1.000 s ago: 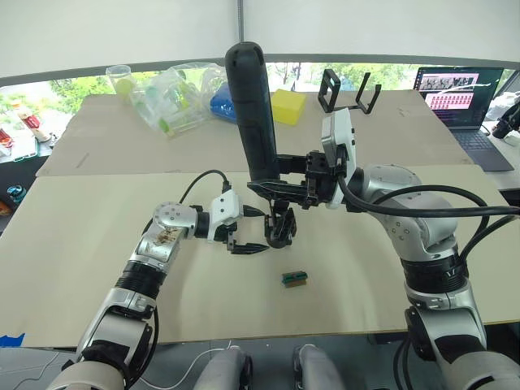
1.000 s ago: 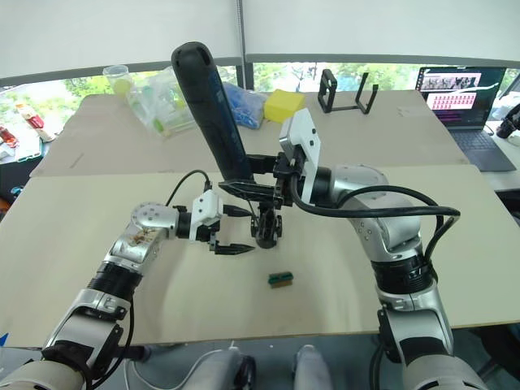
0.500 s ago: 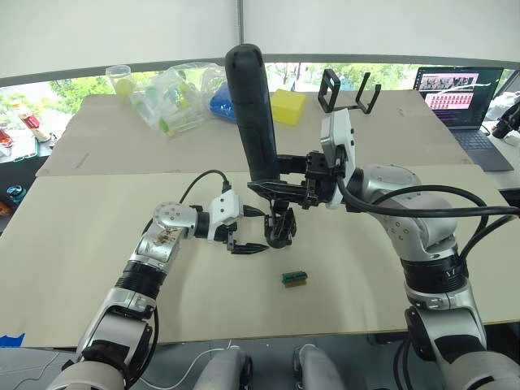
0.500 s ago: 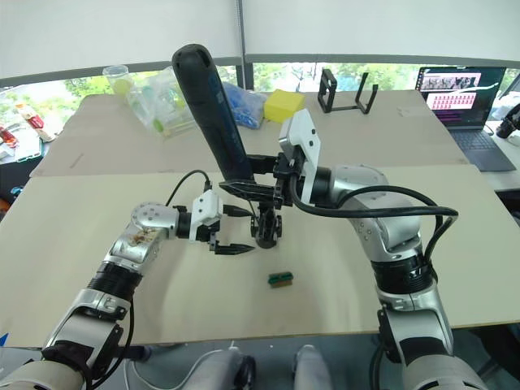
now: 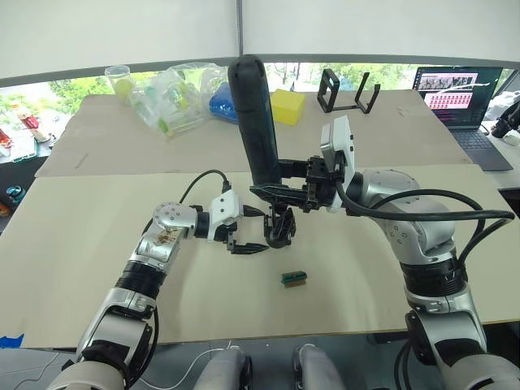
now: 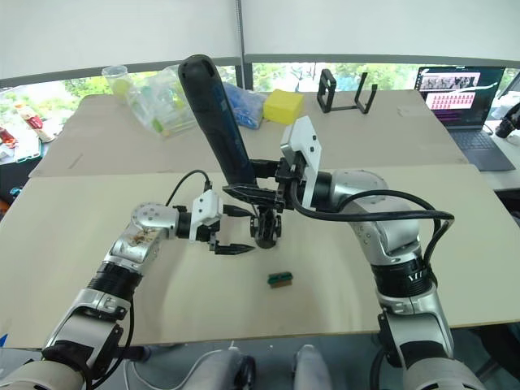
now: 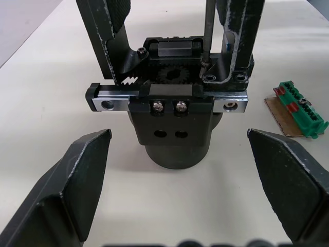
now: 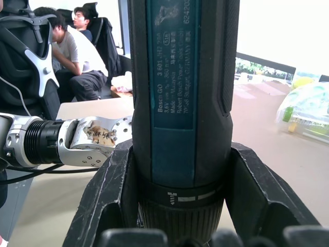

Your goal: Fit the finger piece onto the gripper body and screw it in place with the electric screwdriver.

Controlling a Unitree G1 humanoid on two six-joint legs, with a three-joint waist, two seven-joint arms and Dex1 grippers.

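The gripper body [image 5: 280, 228] stands on the tan table, a black mechanism with a round base [image 7: 177, 149] and a toothed rail. Two black fingers rise from that rail. The finger piece [image 7: 241, 36] stands at one end of it. My right gripper [image 5: 268, 185] is shut on the electric screwdriver [image 5: 256, 114], a long black cylinder held nearly upright. Its thin metal bit [image 7: 207, 31] points down, with the tip in a screw hole at the finger piece's foot. My left gripper [image 5: 258, 231] is open just left of the body, one finger on each side, touching nothing.
A small green-and-brown block [image 5: 294, 278] lies close in front of the gripper body. At the table's back are a clear plastic bag of items [image 5: 175, 97], a yellow block [image 5: 287, 106], a black stand [image 5: 349, 91] and a laptop [image 5: 459, 93]. People sit in the background [image 8: 77, 46].
My right arm has sunk slightly, bringing the screwdriver a little lower onto the gripper body. The left arm, body and green block have not moved.
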